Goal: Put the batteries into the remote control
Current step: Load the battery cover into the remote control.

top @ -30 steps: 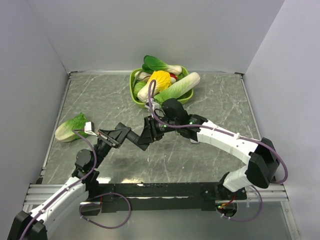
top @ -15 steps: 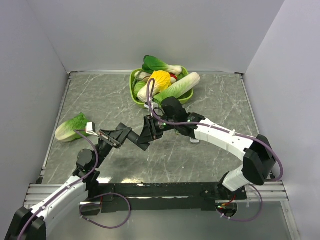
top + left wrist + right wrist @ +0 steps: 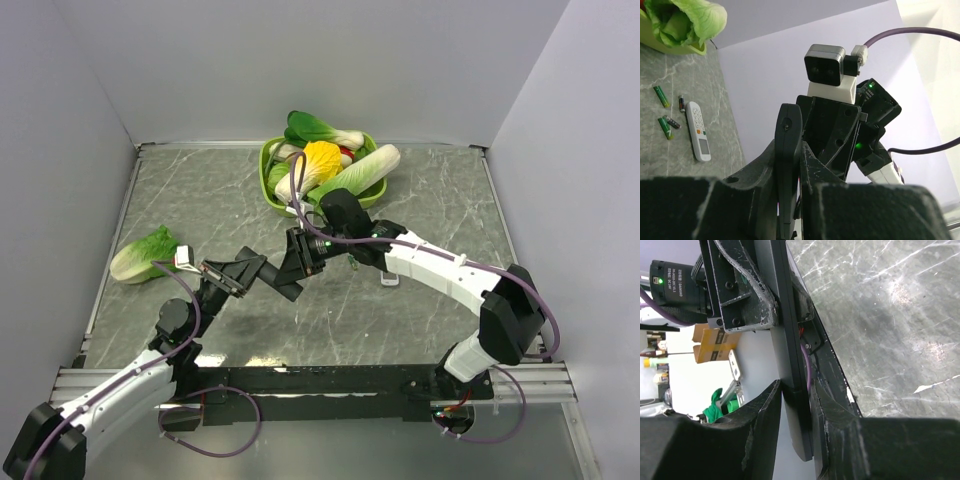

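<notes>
Remote control: the black remote control [image 3: 788, 135] is up in the air over the middle of the bench [image 3: 430, 200], seen edge-on in the left wrist view, and the left arm has it!
Left fingers: the left fingers [image 3: 755, 175] are closed snugly on one end of the bar, one pressing each flat face.
Right fingers: the right fingers [image 3: 762, 415] are loosely around the other end, with the slab slanting between them. The two wrists face each other, close together.
Batteries: the batteries [image 3: 661, 96] are down on the bench, loose. Two show green wrapping and two smaller ones look darker. All are clustered just beside a white remote [image 3: 698, 131] and none is in the black one.
White remote: it lies flat with its buttons up, below the right arm's forearm in the top view.
Basket: a green basket [image 3: 268, 175] sits at the far edge, heaped with toy vegetables [image 3: 322, 160].
Cabbage: one leafy piece [image 3: 140, 255] lies alone at the left side of the bench, well apart from the rest.
</notes>
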Robot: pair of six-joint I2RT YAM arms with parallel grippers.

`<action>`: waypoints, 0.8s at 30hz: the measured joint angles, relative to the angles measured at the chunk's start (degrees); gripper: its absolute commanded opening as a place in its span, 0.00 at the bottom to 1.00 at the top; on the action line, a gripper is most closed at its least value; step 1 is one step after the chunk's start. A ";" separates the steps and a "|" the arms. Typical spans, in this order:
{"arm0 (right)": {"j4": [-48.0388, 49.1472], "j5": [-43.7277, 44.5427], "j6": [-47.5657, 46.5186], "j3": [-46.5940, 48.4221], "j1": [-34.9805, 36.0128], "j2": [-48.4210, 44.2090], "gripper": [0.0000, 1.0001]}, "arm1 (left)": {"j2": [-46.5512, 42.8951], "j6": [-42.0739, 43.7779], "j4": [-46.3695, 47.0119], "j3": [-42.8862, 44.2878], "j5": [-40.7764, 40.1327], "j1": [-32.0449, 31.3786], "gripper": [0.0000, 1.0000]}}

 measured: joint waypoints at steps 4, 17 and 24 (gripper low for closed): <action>-0.26 0.42 -1.01 0.44 -0.02 0.00 0.49 | -0.46 0.15 -0.72 0.00 -0.28 -0.61 0.01; -2.56 6.73 -15.13 2.49 -1.90 -7.72 0.93 | -5.29 0.11 -12.22 0.87 0.63 -3.15 0.02; 2.16 0.28 -33.59 -8.00 -1.88 -26.29 1.00 | -2.89 0.15 -18.73 3.85 0.68 -3.08 0.03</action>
